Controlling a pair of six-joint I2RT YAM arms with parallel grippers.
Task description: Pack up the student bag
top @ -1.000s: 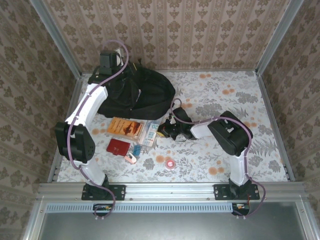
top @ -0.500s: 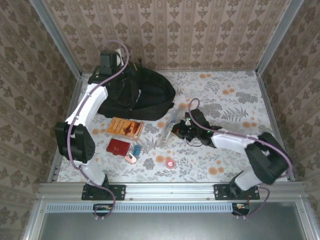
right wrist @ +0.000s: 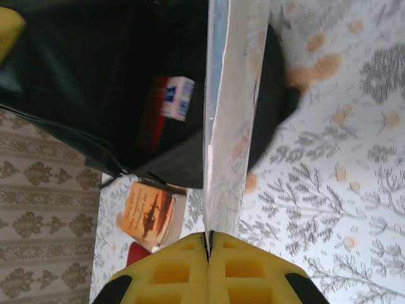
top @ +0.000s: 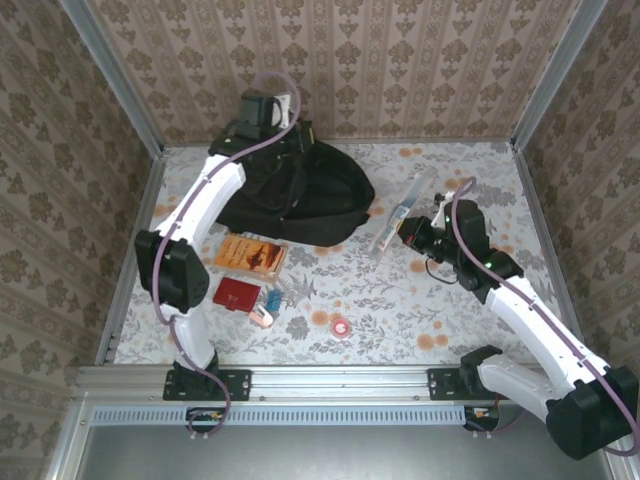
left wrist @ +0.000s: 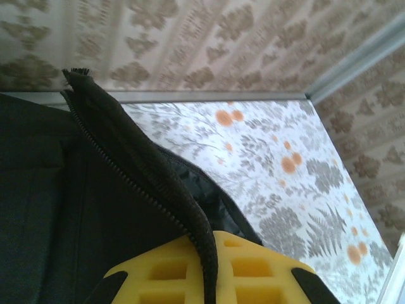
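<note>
The student bag (top: 300,195) is a big black backpack lying at the back left of the table. My left gripper (top: 266,108) is at its top, held above the table. In the left wrist view the yellow fingers (left wrist: 253,272) are shut on the bag's zippered rim (left wrist: 136,171). My right gripper (top: 417,234) hovers right of the bag, shut on a thin clear plastic pouch (top: 400,212) held on edge. In the right wrist view the pouch (right wrist: 231,120) rises from the shut gripper (right wrist: 209,242) towards the bag's open mouth (right wrist: 95,63), where a red and white item (right wrist: 168,104) lies.
An orange book (top: 250,255) lies in front of the bag, with a red flat case (top: 237,294) and two small items (top: 267,308) nearer me. A small red and white roll (top: 341,327) sits near the front middle. Metal rails and patterned walls enclose the table.
My right gripper lifted the clear plastic pouch off the table beside the orange book and swung it back and to the right. My left gripper pulled the bag's rim rightward; the bag shifted right.
</note>
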